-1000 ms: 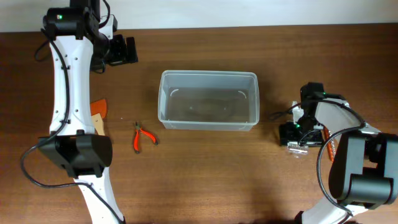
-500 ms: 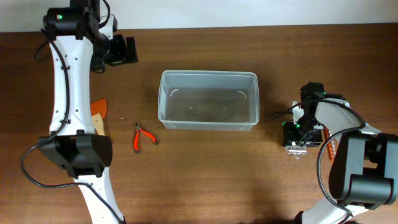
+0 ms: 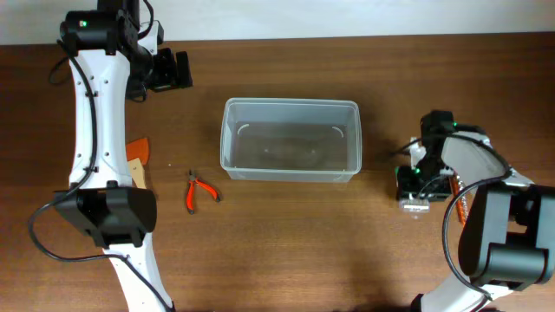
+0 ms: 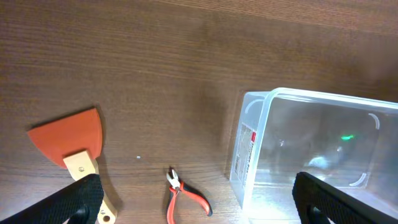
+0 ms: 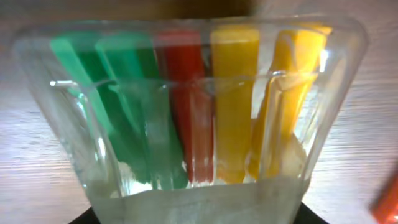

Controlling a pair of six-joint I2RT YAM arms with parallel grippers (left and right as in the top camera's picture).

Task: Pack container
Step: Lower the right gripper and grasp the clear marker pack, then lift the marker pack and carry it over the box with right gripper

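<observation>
**A:** Right end effector [image 3: 414, 182] is down over a clear pack [image 5: 199, 112] of green, red and yellow pieces. It's gripping the pack.

**B:** To its left, apart from it, the container [image 3: 290, 139] sits open side up on the worktop [image 3: 295, 251], long axis running left to right.

**A:** Left end effector [image 3: 182, 71] is spread wide and holding nothing. Red pliers [image 4: 186, 198] and an orange scraper [image 4: 71, 140] lie beneath it, clear of the container.

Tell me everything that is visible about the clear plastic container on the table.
The container is a clear, colourless plastic tub, rectangular with rounded corners and a rim. It stands upright, open and empty, in the middle of the wooden table. A white label with red print sits on one short wall. Only the table touches it.
</observation>
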